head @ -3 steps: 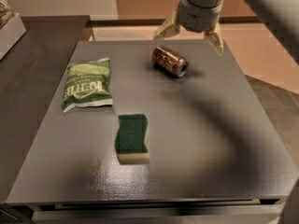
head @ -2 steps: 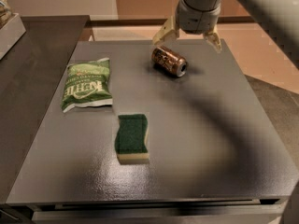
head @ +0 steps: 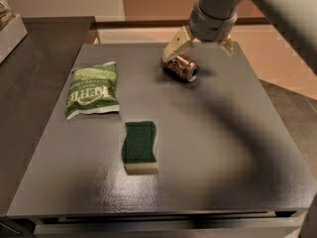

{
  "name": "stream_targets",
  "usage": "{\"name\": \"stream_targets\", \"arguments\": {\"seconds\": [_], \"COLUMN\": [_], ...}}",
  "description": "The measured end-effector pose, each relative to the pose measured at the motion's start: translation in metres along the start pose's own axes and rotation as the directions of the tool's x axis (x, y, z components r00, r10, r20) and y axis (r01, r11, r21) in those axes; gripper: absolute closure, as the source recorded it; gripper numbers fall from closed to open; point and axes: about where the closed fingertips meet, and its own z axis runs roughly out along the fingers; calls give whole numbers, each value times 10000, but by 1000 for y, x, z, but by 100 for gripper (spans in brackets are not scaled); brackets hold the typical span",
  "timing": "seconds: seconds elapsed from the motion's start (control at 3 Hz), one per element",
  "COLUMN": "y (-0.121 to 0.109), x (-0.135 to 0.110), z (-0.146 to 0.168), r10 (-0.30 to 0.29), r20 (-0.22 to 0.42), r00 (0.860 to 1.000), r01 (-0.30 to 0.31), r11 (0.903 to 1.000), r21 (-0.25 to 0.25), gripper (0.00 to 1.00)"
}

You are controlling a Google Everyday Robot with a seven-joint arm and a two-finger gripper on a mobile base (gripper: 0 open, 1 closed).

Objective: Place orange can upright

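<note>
On the far side of the grey table (head: 223,133), right of centre, the orange can (head: 182,67) lies on its side, not upright. Body is shiny copper-orange w/ darker brown patches. One silver end faces front-right toward the camera, w/ a dark spot in the middle that may be the opening; can't make out a tab. The long axis runs diagonally, far-left to near-right. A soft shadow sits under and around it.

The gripper (head: 198,52) hangs right over the can's far side, coming down from the pale grey arm (head: 277,9) that enters at top right. Its two fingers are spread wide, well past the can's width. One finger (head: 174,44), cream-coloured, points down w/ its tip at the can's far-left end; touching or just beside, can't tell which. The other finger (head: 227,44) is off to the right, clear of the can. Nothing is gripped.

Elsewhere on the table: a green snack bag (head: 92,89) lies flat near the left edge, w/ pale lettering. A sponge (head: 140,145), green top w/ a pale yellow layer below, sits near the middle-front, well apart from the can. A dark counter (head: 29,83) runs along the table's left side.
</note>
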Motion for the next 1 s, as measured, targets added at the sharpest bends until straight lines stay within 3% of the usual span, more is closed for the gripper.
{"name": "stream_targets", "arguments": {"seconds": [0.33,1.0], "y": [0,1], "x": [3,12], "z": [15,35], "r10": [-1065,-2562], "r20": [307,569], "r00": [9938,9649], "r01": [1066,2574], "r11": [9943,9662], "r21": [-20,-152], "gripper": [0,0]}}
